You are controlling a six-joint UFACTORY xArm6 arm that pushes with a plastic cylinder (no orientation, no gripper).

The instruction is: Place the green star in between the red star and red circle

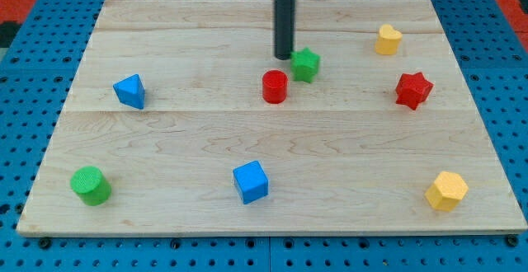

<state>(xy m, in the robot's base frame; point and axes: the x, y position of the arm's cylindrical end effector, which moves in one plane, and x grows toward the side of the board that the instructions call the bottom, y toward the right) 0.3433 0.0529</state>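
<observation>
**Tip at green star, close to red circle**

My tip (284,57) was found resting on the counter (165,144), just to the view's left of the green star (305,64) and touching or all but touching it. The arm carried a plain rod and no hand, so no grasp state applied. The green star lay just up and to the view's right of the red circle (275,86), the two nearly in contact. The red star (413,90) sat well apart towards the view's right, with bare wood between it and the green star. Further out, a yellow block (388,39) stood near the top right and another yellow block (446,190) at the bottom right. A blue cube (251,181) lay below centre, a blue triangular block (129,91) at the left, and a green cylinder (90,185) at the bottom left.
</observation>
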